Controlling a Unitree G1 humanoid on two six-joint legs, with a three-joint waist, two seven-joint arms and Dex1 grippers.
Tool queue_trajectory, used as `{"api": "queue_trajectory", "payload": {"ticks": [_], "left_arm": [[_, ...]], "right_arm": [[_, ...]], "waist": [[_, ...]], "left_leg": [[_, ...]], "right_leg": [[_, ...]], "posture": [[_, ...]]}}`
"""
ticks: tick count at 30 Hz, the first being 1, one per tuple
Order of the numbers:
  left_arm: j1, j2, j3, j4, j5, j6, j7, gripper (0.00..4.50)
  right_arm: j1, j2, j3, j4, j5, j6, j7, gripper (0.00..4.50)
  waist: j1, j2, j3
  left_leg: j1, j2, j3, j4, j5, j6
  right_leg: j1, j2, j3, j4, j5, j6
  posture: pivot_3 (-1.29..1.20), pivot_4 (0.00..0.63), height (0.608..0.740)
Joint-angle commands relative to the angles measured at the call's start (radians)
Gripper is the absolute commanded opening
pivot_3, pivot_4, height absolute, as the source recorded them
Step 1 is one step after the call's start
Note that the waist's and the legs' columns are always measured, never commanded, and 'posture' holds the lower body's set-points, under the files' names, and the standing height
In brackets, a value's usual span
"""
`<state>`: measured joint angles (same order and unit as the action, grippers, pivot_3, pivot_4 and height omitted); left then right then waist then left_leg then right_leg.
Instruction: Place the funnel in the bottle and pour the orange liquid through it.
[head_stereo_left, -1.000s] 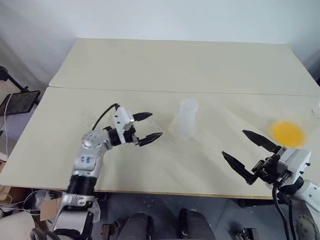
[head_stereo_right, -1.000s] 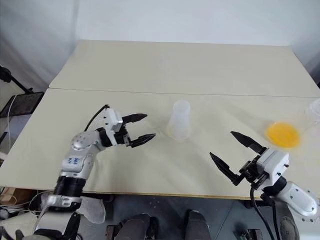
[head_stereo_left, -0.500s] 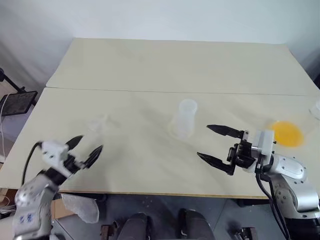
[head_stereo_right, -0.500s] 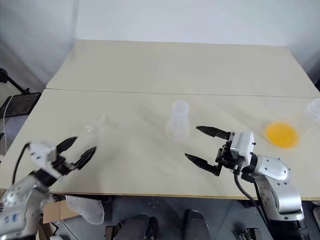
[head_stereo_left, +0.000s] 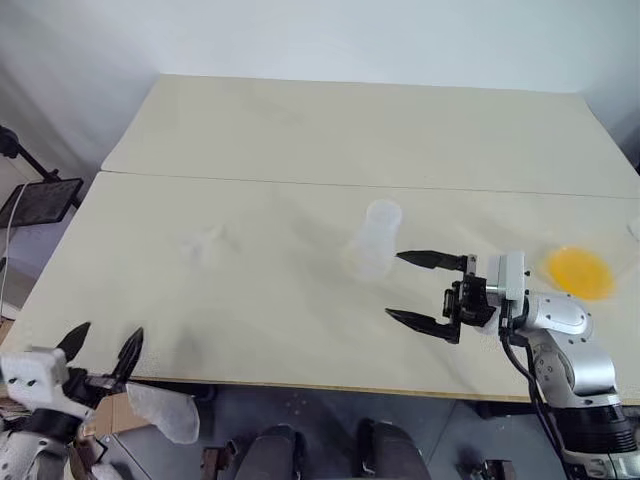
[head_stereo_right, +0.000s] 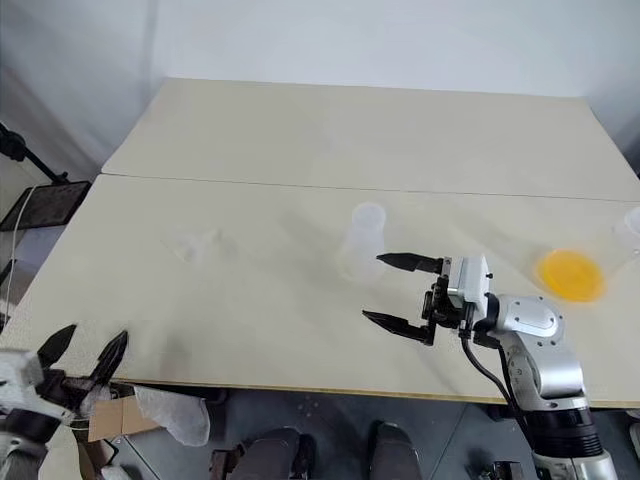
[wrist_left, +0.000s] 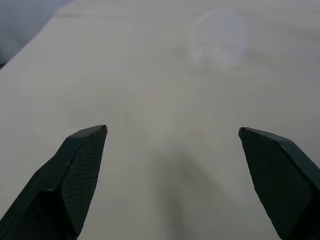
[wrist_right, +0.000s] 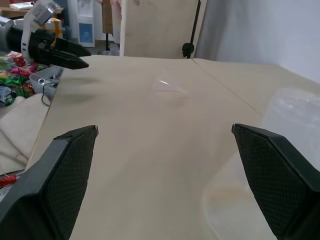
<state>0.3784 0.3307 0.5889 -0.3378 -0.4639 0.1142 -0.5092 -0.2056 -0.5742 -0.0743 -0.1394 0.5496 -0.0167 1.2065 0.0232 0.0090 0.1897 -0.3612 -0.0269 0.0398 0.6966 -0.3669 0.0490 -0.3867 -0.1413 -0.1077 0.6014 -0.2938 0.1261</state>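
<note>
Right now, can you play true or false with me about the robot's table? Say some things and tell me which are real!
1. The right end effector is open and holds nothing. True.
2. The funnel is sitting in the bottle. False: it stands by itself on the table.
3. The orange liquid is beyond the right arm, near the table's right edge. True.
4. The left end effector is squeezing the funnel. False: it is open, down at the table's near left corner, far from the funnel.
5. The right end effector's fingers point towards the robot's left. True.
</note>
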Motion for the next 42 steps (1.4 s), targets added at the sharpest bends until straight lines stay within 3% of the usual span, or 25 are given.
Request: {"api": "queue_trajectory", "payload": {"ticks": [1, 7, 15, 29, 35, 39, 42], "left_arm": [[-0.098, 0.042, -0.066, -0.034, 0.023, 0.079, 0.068, 4.49], [-0.382, 0.024, -0.235, 0.163, 0.087, 0.132, 0.128, 4.49], [-0.555, -0.008, -0.316, 0.334, 0.141, 0.095, 0.162, 4.49], [-0.597, 0.011, -0.329, 0.387, 0.158, 0.021, 0.125, 0.10], [-0.610, 0.080, -0.320, 0.344, 0.103, 0.019, 0.000, 0.05], [-0.661, 0.234, -0.344, 0.286, 0.086, 0.020, -0.182, 0.05], [-0.788, 0.369, -0.394, 0.280, 0.062, 0.037, -0.365, 0.05]], "right_arm": [[-0.011, 0.008, -0.006, -0.006, -0.003, -0.030, 0.000, 4.50], [0.017, 0.010, -0.008, -0.025, -0.021, -0.039, -0.023, 4.50], [0.051, 0.011, -0.015, -0.052, -0.035, -0.056, -0.061, 4.50], [0.099, 0.006, -0.030, -0.080, -0.024, -0.061, -0.097, 4.50], [0.142, 0.001, -0.058, -0.116, -0.024, -0.060, -0.124, 4.50], [0.190, -0.003, -0.092, -0.152, -0.024, -0.055, -0.163, 4.50], [0.228, 0.011, -0.128, -0.184, -0.017, -0.049, -0.215, 4.50]], "waist": [[0.001, 0.000, 0.000], [0.001, 0.001, -0.001], [-0.001, 0.001, -0.001], [0.003, 0.001, -0.001], [0.002, 0.001, -0.001], [0.001, 0.001, 0.000], [0.006, 0.001, 0.000]], "left_leg": [[0.000, 0.000, 0.000, 0.000, 0.001, 0.001], [0.000, 0.000, 0.000, 0.001, 0.001, 0.001], [-0.001, 0.001, 0.003, 0.001, 0.001, 0.001], [-0.001, 0.001, 0.004, 0.002, 0.001, 0.001], [-0.001, 0.001, 0.004, 0.002, 0.001, 0.001], [-0.001, 0.002, 0.004, 0.002, 0.001, 0.001], [-0.003, 0.002, 0.002, 0.003, 0.002, 0.001]], "right_leg": [[0.000, 0.000, 0.000, 0.001, 0.000, 0.000], [0.000, 0.005, 0.000, 0.007, 0.000, 0.000], [-0.003, 0.010, -0.003, 0.010, 0.000, 0.000], [-0.003, 0.009, -0.002, 0.009, 0.000, 0.001], [-0.003, 0.009, -0.002, 0.009, 0.000, 0.001], [-0.004, 0.009, -0.001, 0.009, 0.000, 0.000], [-0.003, 0.010, -0.001, 0.009, 0.000, 0.000]], "posture": [[0.00, 0.150, 0.740], [0.00, 0.150, 0.740], [0.00, 0.150, 0.740], [0.00, 0.150, 0.740], [0.00, 0.150, 0.740], [0.00, 0.150, 0.740], [0.00, 0.150, 0.740]]}}
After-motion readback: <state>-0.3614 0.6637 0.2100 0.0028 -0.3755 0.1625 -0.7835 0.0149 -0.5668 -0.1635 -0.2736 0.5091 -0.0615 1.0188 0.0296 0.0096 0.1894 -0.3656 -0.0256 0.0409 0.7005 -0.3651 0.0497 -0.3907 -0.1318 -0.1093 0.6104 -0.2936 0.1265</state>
